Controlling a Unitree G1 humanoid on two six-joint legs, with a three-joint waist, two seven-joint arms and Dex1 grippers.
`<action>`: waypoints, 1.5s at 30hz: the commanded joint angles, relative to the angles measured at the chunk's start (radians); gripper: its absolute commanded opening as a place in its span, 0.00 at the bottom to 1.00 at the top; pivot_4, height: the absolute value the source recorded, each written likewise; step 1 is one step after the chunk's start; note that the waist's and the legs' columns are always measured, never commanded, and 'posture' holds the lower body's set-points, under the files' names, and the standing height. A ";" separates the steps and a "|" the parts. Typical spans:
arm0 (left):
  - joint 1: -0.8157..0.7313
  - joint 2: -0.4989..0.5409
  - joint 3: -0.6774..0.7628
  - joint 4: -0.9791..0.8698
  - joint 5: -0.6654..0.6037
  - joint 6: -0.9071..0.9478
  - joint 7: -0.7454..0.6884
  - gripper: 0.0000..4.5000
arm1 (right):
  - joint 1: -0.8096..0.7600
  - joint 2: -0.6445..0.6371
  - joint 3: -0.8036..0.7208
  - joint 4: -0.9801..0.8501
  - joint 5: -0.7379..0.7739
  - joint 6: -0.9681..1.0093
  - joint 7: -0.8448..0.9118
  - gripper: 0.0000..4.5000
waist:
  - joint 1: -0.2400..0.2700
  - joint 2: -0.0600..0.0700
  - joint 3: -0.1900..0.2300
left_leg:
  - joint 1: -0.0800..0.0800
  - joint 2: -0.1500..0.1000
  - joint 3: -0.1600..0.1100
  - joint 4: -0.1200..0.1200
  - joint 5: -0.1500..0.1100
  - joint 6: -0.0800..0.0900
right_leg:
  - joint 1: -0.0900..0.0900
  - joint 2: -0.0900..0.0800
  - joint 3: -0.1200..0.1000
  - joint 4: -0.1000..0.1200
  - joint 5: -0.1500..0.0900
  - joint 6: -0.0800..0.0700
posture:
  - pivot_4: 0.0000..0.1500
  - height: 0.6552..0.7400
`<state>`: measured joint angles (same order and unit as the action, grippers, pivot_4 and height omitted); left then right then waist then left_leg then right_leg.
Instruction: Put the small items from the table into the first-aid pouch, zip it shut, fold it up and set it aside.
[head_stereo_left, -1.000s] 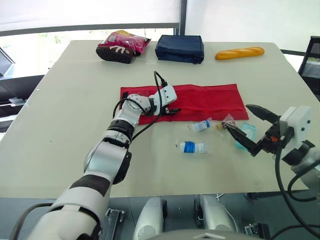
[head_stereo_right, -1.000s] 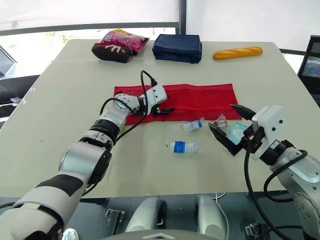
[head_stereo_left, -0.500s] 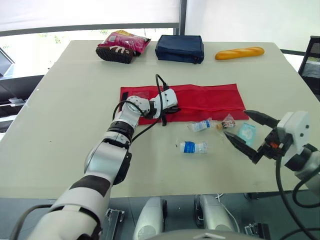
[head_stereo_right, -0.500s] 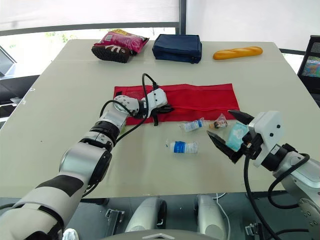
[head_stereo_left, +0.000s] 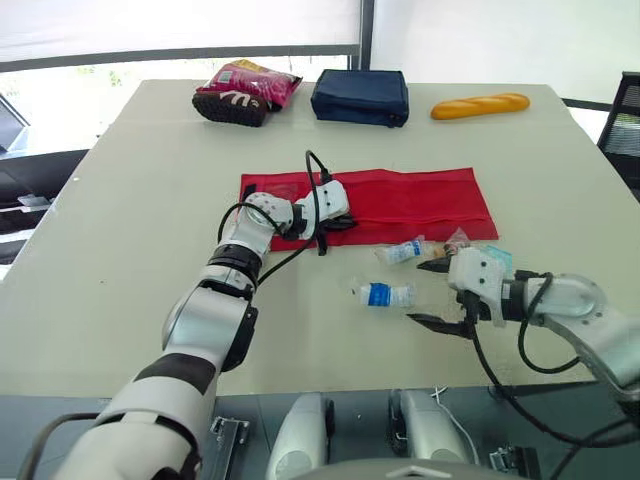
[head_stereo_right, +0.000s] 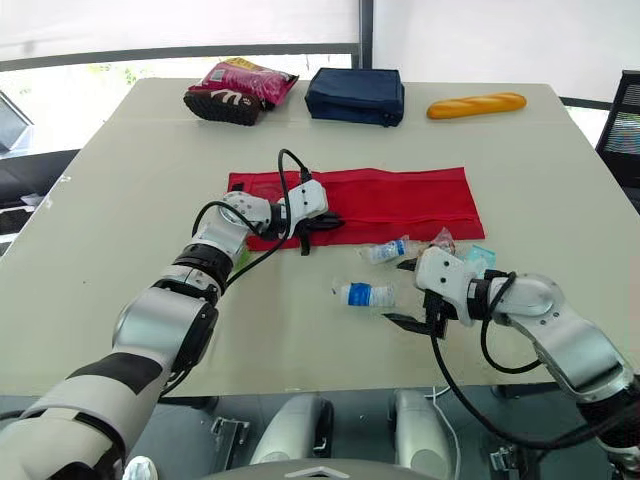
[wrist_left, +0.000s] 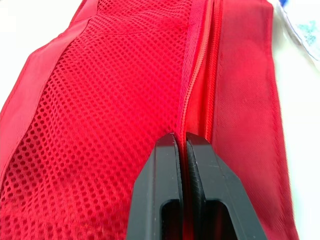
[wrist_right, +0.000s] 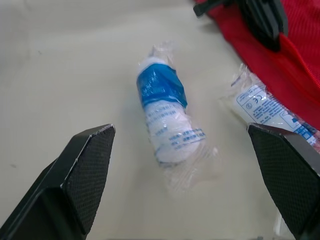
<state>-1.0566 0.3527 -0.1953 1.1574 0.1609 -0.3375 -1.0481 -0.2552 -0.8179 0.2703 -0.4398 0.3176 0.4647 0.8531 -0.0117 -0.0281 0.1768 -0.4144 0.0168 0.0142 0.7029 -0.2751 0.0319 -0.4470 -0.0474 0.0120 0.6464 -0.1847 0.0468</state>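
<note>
The red first-aid pouch (head_stereo_left: 410, 200) lies flat and unfolded mid-table. My left gripper (head_stereo_left: 337, 222) rests on its left part, shut on the zipper line (wrist_left: 192, 95) beside the mesh panel. A wrapped blue-and-white bandage roll (head_stereo_left: 386, 294) lies on the table in front of the pouch. My right gripper (head_stereo_left: 432, 293) is just right of it, open wide and facing it, with the roll (wrist_right: 167, 117) ahead of its fingers (wrist_right: 85, 170). A second wrapped packet (head_stereo_left: 402, 250), a small brown-tipped item (head_stereo_left: 458, 240) and a teal packet (head_stereo_left: 496, 258) lie near the pouch's front edge.
Along the table's far edge sit a pink snack bag (head_stereo_left: 250, 82) on a dark brown pack, a navy pouch (head_stereo_left: 360, 97) and a baguette (head_stereo_left: 480, 105). The table's front edge (head_stereo_left: 330, 385) runs close below my right gripper.
My right gripper has swung left and lower from the table's right side, turning to face the bandage roll. The left gripper has stayed on the pouch, shifting only slightly.
</note>
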 joint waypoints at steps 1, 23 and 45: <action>-0.010 0.014 0.016 -0.023 -0.014 -0.001 -0.012 0.06 | -0.055 0.020 0.047 0.058 -0.061 -0.053 0.052 1.00 | 0.001 0.000 0.000 | 0.000 0.000 0.000 0.000 0.000 0.000 | 0.000 0.000 0.000 0.000 0.000 0.000 | 1.00 0.69; -0.047 -0.007 0.113 -0.003 -0.120 0.172 -0.097 0.00 | -0.046 0.063 -0.017 -0.035 -0.072 0.067 0.076 0.01 | 0.000 0.000 0.000 | 0.000 0.000 0.000 0.001 0.000 0.000 | 0.000 0.000 0.000 0.001 0.000 0.000 | 1.00 0.69; -0.016 0.011 0.142 -0.097 -0.180 0.228 -0.241 0.00 | -0.382 0.274 0.094 0.055 -0.170 0.536 -0.305 0.01 | -0.002 0.000 0.000 | 0.000 -0.001 0.000 0.001 0.000 0.000 | -0.001 -0.001 0.000 0.003 0.000 0.000 | 1.00 0.69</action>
<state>-1.0637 0.3622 -0.0677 1.1069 0.0052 -0.0949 -1.2839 -0.6078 -0.5523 0.3603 -0.3845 0.1688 0.9938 0.5671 -0.0139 -0.0276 0.1769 -0.4149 0.0158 0.0139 0.7036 -0.2750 0.0319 -0.4484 -0.0481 0.0124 0.6494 -0.1842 0.0465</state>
